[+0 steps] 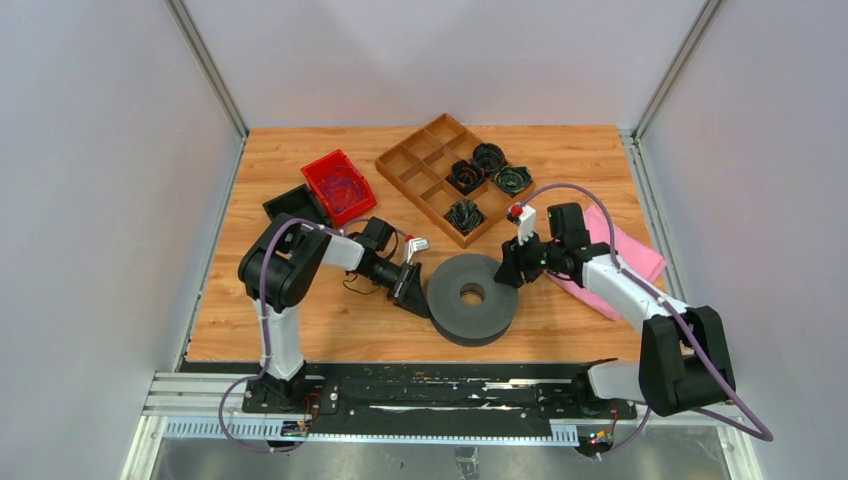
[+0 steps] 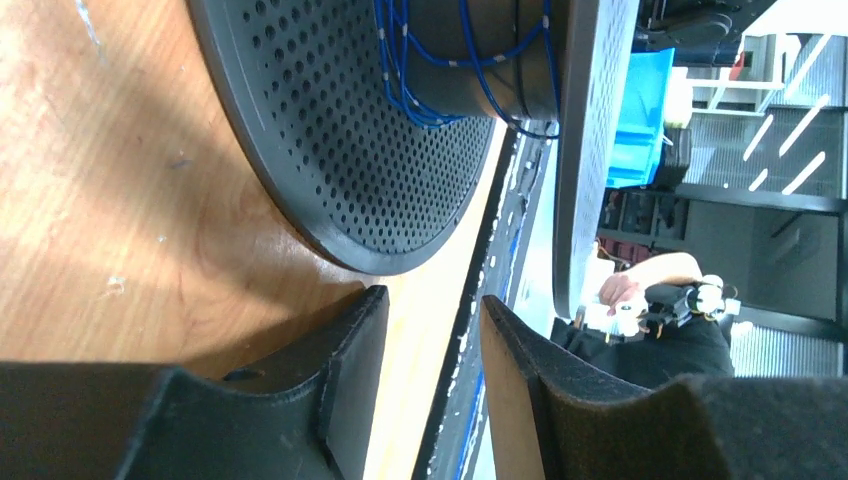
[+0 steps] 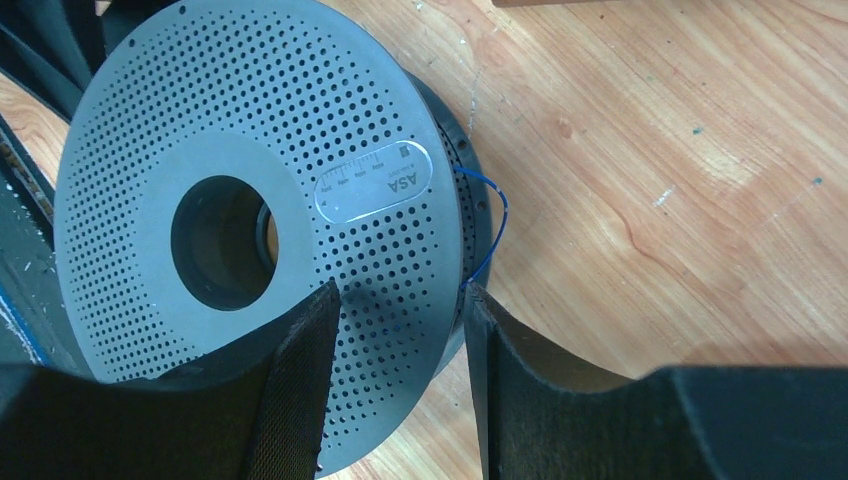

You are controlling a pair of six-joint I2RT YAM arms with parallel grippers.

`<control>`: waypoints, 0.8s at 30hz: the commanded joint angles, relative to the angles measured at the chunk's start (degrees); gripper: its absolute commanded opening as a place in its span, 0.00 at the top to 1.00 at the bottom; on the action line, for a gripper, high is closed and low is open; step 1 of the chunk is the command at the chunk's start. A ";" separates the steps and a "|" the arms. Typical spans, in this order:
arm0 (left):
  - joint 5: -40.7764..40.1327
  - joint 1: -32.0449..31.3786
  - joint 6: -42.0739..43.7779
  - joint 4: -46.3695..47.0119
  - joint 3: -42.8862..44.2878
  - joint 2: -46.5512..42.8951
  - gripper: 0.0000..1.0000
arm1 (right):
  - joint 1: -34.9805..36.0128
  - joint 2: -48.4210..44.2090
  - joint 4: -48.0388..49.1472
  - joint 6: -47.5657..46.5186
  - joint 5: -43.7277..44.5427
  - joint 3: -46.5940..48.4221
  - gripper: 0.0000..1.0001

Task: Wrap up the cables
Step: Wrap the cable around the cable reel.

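Spool [image 1: 472,297] lies flat on the table [image 1: 300,330] nearest your arm bases, dark grey with perforated flanges, and both arms close on it from either side. Your left gripper [image 2: 432,300] sits low at the spool's left rim, fingers a moderate gap apart with nothing between them. Its wrist view looks into the slot between the flanges, where the blue cable [image 2: 420,70] is wound in several turns round the core. Your right gripper [image 3: 400,292] hangs over the right rim, also parted and gripping nothing. A loose loop of that cable bulges out past the flange there and runs down to the inner edge of one finger; contact cannot be confirmed. Farther back, a pink cloth [image 1: 640,255] lies under the right arm. A black bin [image 1: 295,205] and a red bin [image 1: 340,187] stand behind the left arm, the red one holding tangled wire. At the far edge, the divided tray [image 1: 420,165] carries coiled cables [image 1: 465,214] in four compartments.
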 commanded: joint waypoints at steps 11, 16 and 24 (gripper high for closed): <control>-9.95 4.24 15.26 -14.76 2.76 -2.69 0.50 | -0.08 -5.09 -3.81 -2.48 4.23 3.17 0.51; -12.37 6.74 15.52 -15.93 2.95 -4.86 0.49 | -0.53 -8.17 -4.76 -3.71 5.30 3.82 0.50; -21.77 11.45 16.46 -18.18 3.37 -14.78 0.47 | -1.01 -9.50 -11.63 -3.71 13.85 10.87 0.48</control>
